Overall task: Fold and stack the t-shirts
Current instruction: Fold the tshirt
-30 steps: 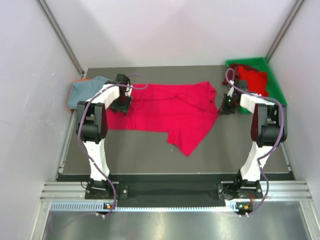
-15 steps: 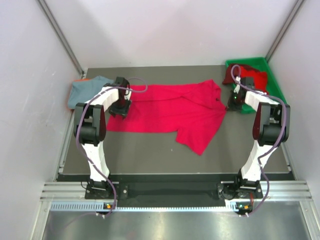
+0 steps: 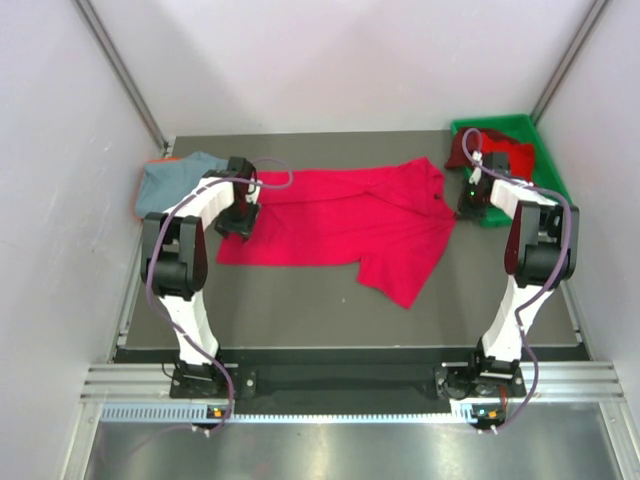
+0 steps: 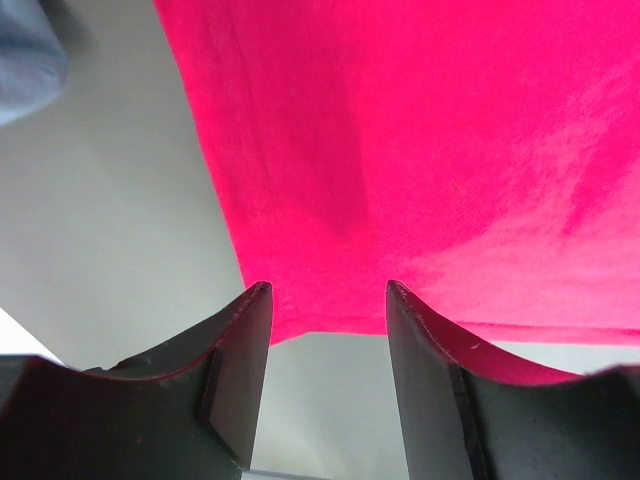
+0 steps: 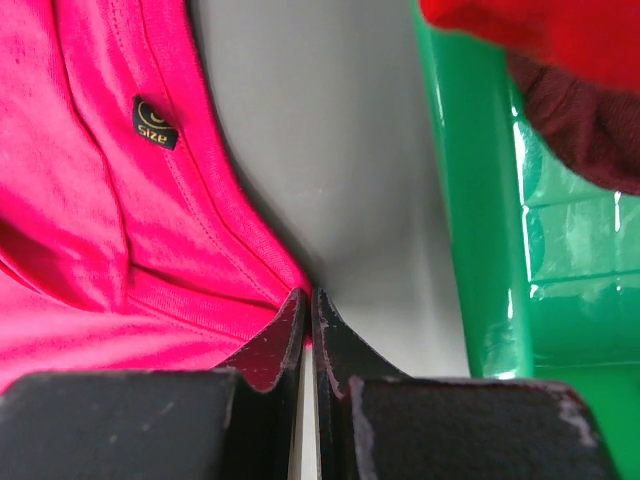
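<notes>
The red t-shirt (image 3: 350, 225) lies spread flat across the table (image 3: 300, 310), reaching from one gripper to the other, with 1 sleeve pointing toward the near edge. The left gripper (image 4: 328, 290) stands released, its 2 fingers (image 4: 240, 340) well apart and gripping nothing. The shirt's corner lies flat just beyond and between the fingertips, its straight edge crossing the gap, with bare table showing on the near side of that edge. Off to the far left of those fingers a grey-blue t-shirt (image 4: 25, 50) lies bunched at the table's corner. The right gripper (image 5: 308, 295) is clenched, the 2 fingers pressed together with no gap, and the collar edge of the red shirt runs right into their tips. It appears to be nipped there, though the contact is a thin sliver in the wrist view. A black size label (image 5: 155, 122) sits on the cloth ahead and to the left of those fingers. To their right stands the green bin (image 5: 470, 200), and in it a heap of red t-shirts (image 3: 505, 155), 1 of them darker.
</notes>
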Robot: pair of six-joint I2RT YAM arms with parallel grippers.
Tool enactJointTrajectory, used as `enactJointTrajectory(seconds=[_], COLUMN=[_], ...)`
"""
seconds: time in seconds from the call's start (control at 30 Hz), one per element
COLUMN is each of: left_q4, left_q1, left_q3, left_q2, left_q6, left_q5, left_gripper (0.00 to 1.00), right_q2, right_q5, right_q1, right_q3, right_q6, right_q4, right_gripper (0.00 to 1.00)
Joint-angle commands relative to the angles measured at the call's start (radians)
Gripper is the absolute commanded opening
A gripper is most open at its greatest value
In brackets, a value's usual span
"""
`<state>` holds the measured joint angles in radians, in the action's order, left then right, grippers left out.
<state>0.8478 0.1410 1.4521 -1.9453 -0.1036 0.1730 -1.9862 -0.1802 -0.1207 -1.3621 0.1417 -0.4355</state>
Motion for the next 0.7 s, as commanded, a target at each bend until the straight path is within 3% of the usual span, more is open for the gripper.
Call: enactJointTrajectory(seconds=[0.0, 0.27, 0.3, 0.33, 0.43, 0.67], left_q4=[0.011, 0.007, 0.010, 0.010, 0.013, 0.007], left_q1=[0.003, 0.003, 0.003, 0.003, 0.003, 0.003], left_q3=[-0.013, 0.054, 0.065, 0.079, 0.109, 0.110], left_q2=[0.062, 0.036, 0.031, 0.026, 0.016, -0.001], left_q6=[0.005, 0.004, 0.007, 0.011, 0.025, 0.054], left_q5=[0.002, 0.011, 0.005, 0.002, -0.023, -0.101], left_gripper=[0.54, 0.54, 0.54, 0.54, 0.54, 0.54], right_q2=[-0.013, -0.005, 0.004, 0.012, 0.062, 0.132], right_q5=[0.038, 0.068, 0.068, 0.073, 0.090, 0.053], right_q1=[-0.016, -0.014, -0.014, -0.014, -0.010, 0.033], right_q3=[-0.045, -0.071, -0.077, -0.078, -0.098, -0.172], right_q6=[-0.022, -0.053, -0.056, -0.059, -0.067, -0.116], right_q4=[0.023, 0.012, 0.009, 0.007, -0.011, -0.045], right_gripper=[0.00, 0.01, 0.04, 0.16, 0.36, 0.39])
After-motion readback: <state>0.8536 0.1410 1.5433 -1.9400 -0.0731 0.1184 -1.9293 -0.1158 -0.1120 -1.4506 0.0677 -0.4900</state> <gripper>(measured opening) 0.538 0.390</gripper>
